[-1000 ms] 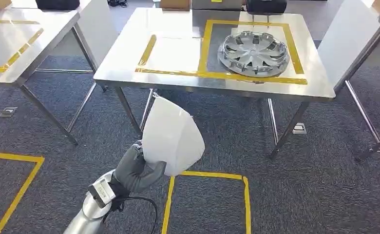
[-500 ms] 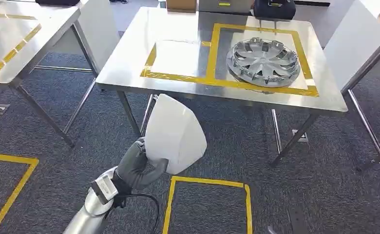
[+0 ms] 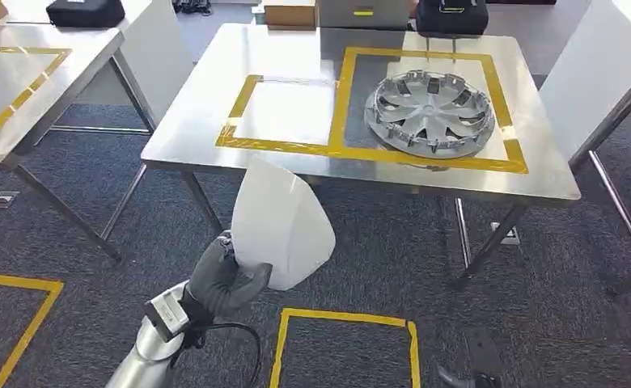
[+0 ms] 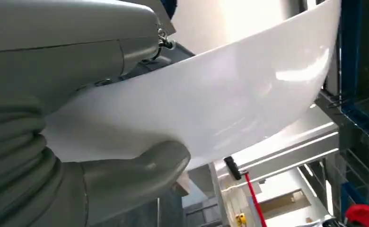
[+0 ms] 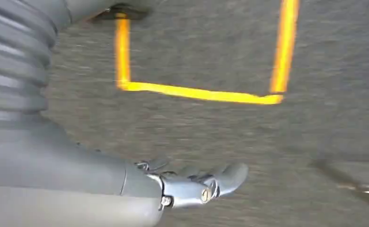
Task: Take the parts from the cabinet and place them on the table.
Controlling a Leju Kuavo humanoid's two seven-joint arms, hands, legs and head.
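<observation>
My left hand (image 3: 219,283) grips a white curved panel part (image 3: 284,222) by its lower edge and holds it upright in front of the steel table (image 3: 207,105), below the tabletop. In the left wrist view the thumb (image 4: 126,175) presses on the white part (image 4: 220,94). On the table a silver hubcap (image 3: 431,109) lies in the right yellow-taped square; the left taped square (image 3: 288,109) holds nothing. My right hand (image 5: 78,175) hangs over the carpet with its fingers (image 5: 220,179) stretched out and nothing in them.
A second steel table (image 3: 21,73) stands at the left with a black case (image 3: 86,12) on it. A cardboard box (image 3: 290,12) and a black bag (image 3: 451,14) sit along the main table's far edge. A yellow tape square (image 3: 345,339) marks the carpet near me.
The whole picture has shifted, so the camera has moved; the table now sits a little lower and nearer. My left hand still holds the white part the same way.
</observation>
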